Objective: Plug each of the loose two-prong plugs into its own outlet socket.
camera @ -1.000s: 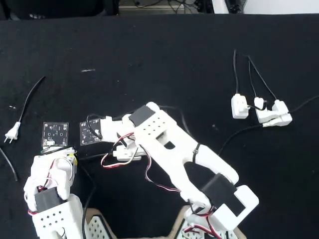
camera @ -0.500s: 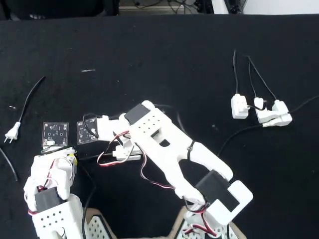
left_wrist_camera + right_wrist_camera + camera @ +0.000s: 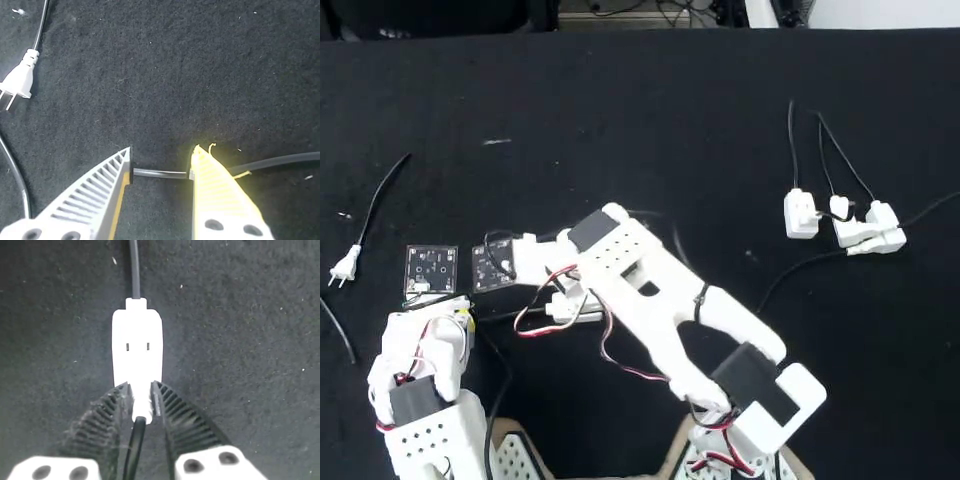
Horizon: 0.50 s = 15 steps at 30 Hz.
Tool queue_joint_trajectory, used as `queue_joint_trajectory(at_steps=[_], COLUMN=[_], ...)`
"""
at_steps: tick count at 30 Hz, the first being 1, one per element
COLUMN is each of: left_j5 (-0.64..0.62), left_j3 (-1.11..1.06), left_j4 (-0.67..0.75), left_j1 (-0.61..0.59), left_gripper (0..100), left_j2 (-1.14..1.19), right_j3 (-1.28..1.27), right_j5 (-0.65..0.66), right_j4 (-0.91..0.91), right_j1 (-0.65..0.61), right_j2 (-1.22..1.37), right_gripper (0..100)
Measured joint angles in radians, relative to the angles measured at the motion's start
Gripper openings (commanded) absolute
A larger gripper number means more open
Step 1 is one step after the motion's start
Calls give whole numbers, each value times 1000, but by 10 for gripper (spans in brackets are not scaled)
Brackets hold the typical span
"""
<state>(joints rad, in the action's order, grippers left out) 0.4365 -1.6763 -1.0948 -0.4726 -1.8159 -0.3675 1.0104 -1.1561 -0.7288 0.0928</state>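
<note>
White outlet socket [image 3: 137, 347] and white plug [image 3: 141, 406] are glowing against the speckled black table [image 3: 240, 330]. The right gripper [image 3: 141, 385] is showing ribbed black jaws; the left gripper [image 3: 162, 148] is showing one yellow, one grey-white. A second white plug [image 3: 19, 82] is trailing black cord [image 3: 43, 20].

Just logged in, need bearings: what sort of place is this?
Probably a robotics lab bench: black cloth table, two white arms, the right gripper holding a plug at a socket.

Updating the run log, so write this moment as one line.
right gripper: shut on plug at white socket | left gripper: open astride black cable | second plug: lying loose
</note>
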Motion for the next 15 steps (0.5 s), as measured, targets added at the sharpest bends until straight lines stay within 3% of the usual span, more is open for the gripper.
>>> queue_joint_trajectory(at_steps=[15], left_j5=[0], left_j3=[0], left_j4=[0], left_j1=[0], left_gripper=[195], left_j2=[0], right_j3=[3], right_j5=[-100], right_j4=[0], right_j1=[-9], right_j2=[0], right_gripper=[11])
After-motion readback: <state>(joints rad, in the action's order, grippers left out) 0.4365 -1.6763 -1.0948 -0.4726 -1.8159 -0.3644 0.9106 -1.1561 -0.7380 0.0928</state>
